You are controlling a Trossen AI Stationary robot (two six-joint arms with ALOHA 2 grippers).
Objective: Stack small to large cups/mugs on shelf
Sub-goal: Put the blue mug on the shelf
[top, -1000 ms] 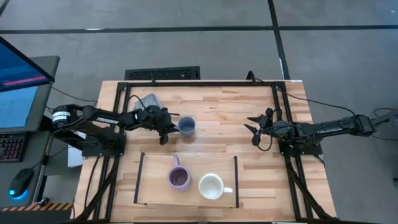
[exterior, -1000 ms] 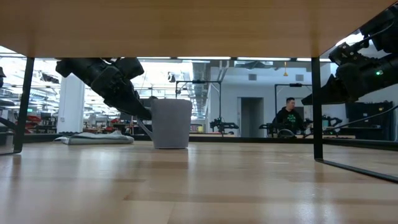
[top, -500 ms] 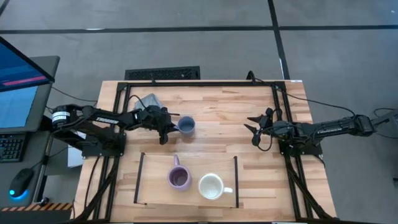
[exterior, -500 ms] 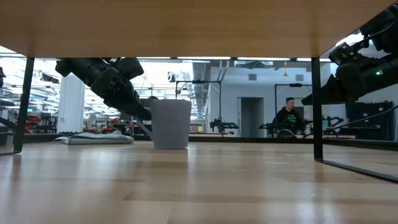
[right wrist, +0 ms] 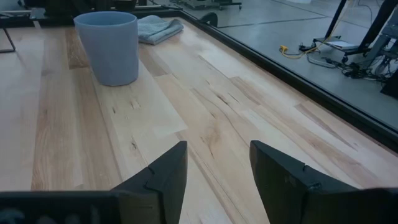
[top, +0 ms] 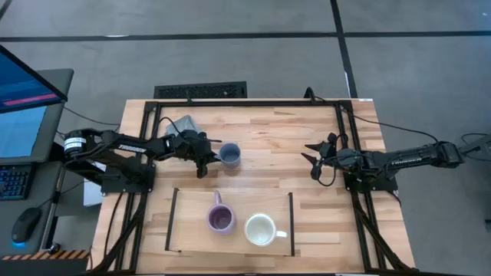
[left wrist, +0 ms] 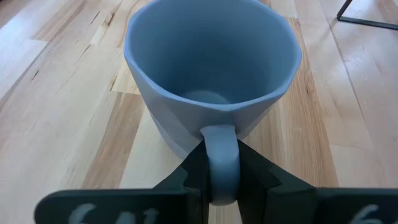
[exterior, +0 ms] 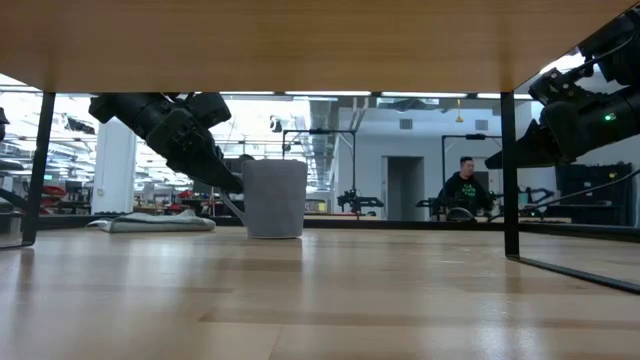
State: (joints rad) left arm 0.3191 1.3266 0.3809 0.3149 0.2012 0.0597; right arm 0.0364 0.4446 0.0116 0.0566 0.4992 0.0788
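A small blue mug point(top: 229, 156) stands upright on the wooden table, its handle toward the table's left. My left gripper point(top: 212, 156) is shut on that handle; the low view shows it slanting down beside the mug point(exterior: 274, 197). On the shelf point(top: 192, 230) near the table's front edge stand a lilac mug point(top: 220, 219) and, to its right, a wider white mug point(top: 261, 229), both on their bases. My right gripper point(top: 314, 162) waits open at the table's right, clear of everything. My left gripper pinches the blue mug's handle point(left wrist: 222, 163) between its two fingers, one on each flat side of the loop. The fingers come from the table's left, slanting downward. The mug sits upright with its base on the table.
A folded grey cloth point(top: 182, 124) lies at the far left, behind the left gripper. Black frame bars point(top: 245, 103) edge the table. Bare wood lies between the blue mug and my right gripper. A person point(exterior: 463, 185) sits far off in the room beyond.
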